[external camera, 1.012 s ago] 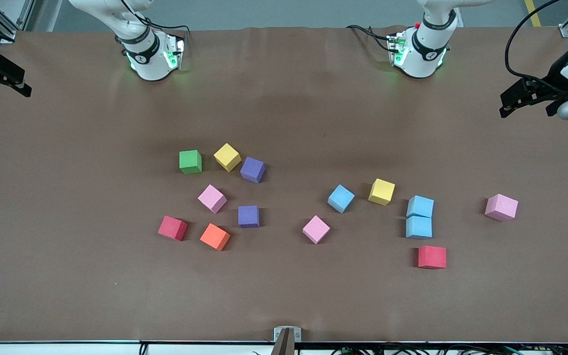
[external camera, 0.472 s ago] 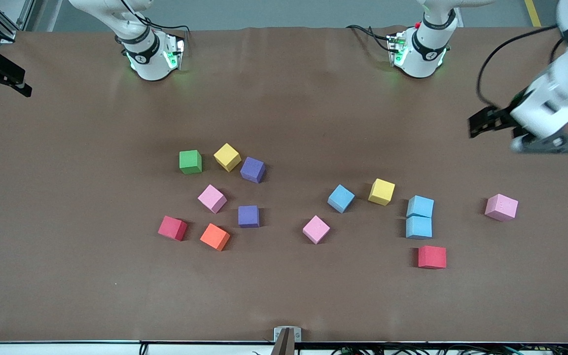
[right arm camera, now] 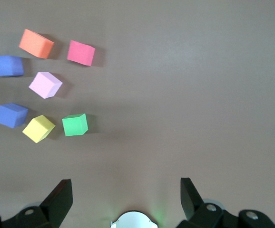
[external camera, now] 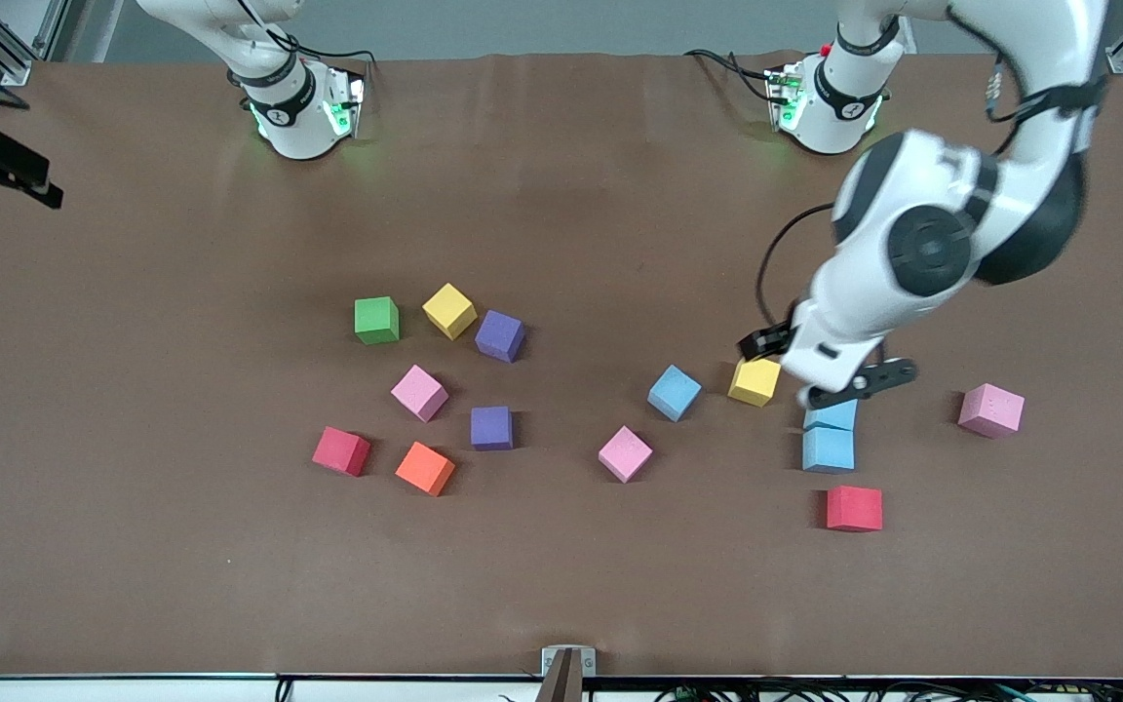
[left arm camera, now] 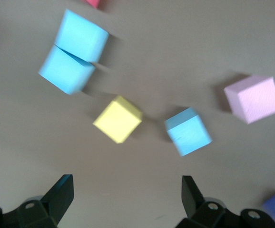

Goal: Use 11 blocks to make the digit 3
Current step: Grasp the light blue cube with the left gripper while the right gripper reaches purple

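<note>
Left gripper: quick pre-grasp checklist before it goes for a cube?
1. Left gripper open: ok, fingers spread wide with nothing between them.
2. Target lined up: cannot tell; it hangs over the yellow cube and the pair of light blue cubes, not yet centred on either.
3. Room around the yellow cube: ok, it stands apart from the lone light blue cube.
4. Room around the light blue pair: not ok, the two touch each other.
5. Right gripper out of the way: ok, waiting open at the table edge at the right arm's end.
6. Digit 3 started: not ok, the cubes lie scattered.
</note>
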You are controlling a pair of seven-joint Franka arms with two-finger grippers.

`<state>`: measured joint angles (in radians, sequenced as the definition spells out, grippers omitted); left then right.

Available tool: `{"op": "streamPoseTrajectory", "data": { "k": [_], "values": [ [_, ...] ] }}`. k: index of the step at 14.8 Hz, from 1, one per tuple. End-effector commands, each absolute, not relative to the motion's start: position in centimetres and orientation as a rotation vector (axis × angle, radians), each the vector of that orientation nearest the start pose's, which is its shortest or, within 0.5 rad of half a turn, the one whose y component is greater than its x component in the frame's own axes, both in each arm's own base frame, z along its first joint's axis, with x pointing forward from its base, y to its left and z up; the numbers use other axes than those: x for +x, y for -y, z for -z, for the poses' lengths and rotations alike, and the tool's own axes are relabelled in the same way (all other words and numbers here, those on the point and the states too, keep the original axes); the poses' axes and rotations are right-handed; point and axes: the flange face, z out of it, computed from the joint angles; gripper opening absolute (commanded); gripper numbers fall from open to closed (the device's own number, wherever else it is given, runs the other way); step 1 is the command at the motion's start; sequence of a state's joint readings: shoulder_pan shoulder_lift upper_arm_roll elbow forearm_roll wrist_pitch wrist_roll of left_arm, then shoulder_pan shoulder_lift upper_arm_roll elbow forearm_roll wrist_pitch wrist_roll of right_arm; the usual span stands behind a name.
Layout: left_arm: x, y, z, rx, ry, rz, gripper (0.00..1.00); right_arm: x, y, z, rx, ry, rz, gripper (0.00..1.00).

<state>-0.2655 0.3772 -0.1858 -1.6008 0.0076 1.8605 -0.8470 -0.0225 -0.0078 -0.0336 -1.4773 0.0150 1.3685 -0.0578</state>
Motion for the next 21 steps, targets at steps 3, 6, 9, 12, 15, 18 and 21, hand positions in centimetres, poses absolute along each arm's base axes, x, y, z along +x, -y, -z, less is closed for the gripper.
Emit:
{"op": "streamPoseTrajectory", "data": {
  "k": [3, 6, 9, 12, 15, 18, 21],
  "values": [
    [60.9, 31.1, -31.9, -2.904, 1.165, -0.166, 1.0, 58.7, 2.7, -57.3, -3.117, 0.036, -0.27, 1.0],
    [60.3, 32.7, -27.6, -2.798, 1.358, -0.192, 1.0, 60.0, -1.5, -55.2, -3.137, -0.009, -0.26, 1.0],
    [59.9, 33.0, -24.4, -2.774, 1.392, -0.208, 1.0, 61.0, -6.8, -53.2, -3.136, -0.31, -0.222, 1.0],
    [58.8, 34.2, -21.9, -2.808, 1.4, -0.181, 1.0, 61.5, -12.9, -50.6, -3.126, -0.516, -0.211, 1.0],
    [58.2, 34.8, -20.2, -2.808, 1.382, -0.195, 0.95, 61.4, -18.9, -47.6, -3.092, -0.591, -0.206, 1.0],
    [57.3, 35.0, -20.0, -2.817, 1.333, -0.205, 0.36, 58.9, -26.4, -43.2, -3.047, -0.609, -0.15, 1.0],
    [53.2, 36.6, -20.7, -2.919, 1.034, -0.232, 0.1, 56.1, -32.7, -38.2, -3.034, -0.61, -0.11, 1.0]
  ]
}}
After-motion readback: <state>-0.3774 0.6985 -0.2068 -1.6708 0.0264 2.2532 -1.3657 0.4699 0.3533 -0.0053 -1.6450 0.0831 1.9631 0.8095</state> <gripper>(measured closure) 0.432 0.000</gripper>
